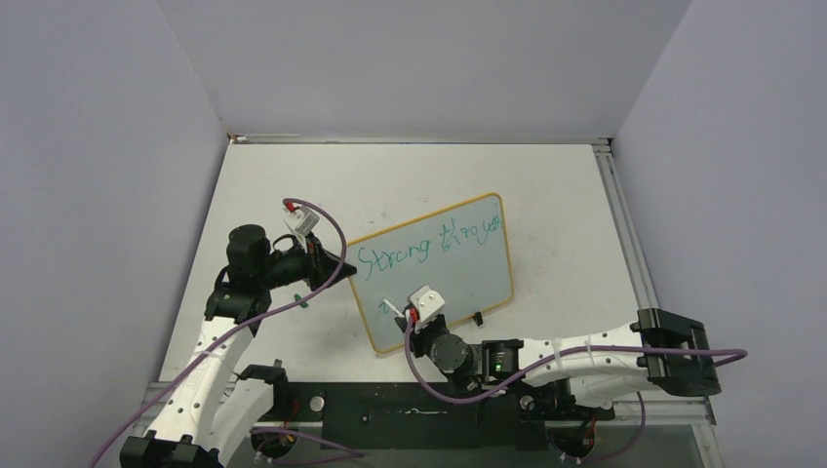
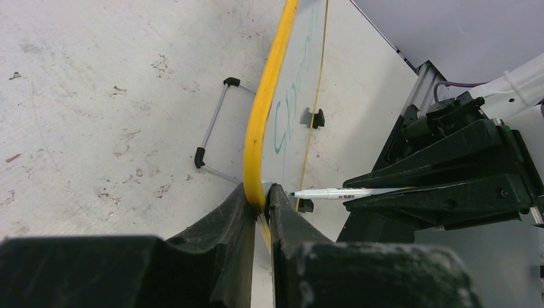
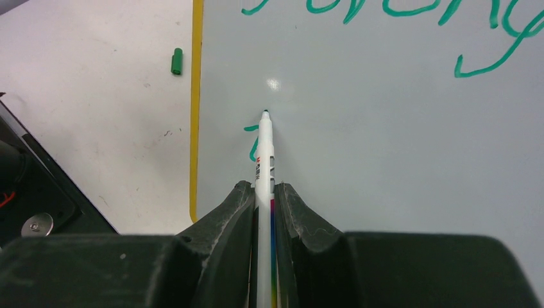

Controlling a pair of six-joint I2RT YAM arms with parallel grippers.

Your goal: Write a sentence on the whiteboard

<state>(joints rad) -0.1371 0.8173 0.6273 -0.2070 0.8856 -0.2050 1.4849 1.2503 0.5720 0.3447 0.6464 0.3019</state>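
on table (image 1: pixel 293 185), whiteboard (image 1: pixel 458 278) long axis runs up-right; left jaws clamp it, right jaws pinch marker (image 3: pixel 263 160), tip seemingly touching.

Marker (image 3: pixel 264 147) in hand (image 3: pixel 264 190) before whiteboard (image 3: pixel 398 160)

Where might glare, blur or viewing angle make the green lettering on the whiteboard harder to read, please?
Top external: even light, no glare, lettering small but legible on the whiteboard. Right wrist: sharp strokes, one small glare spot just beyond the marker tip. Left wrist: board seen nearly edge-on, so the writing is badly foreshortened.
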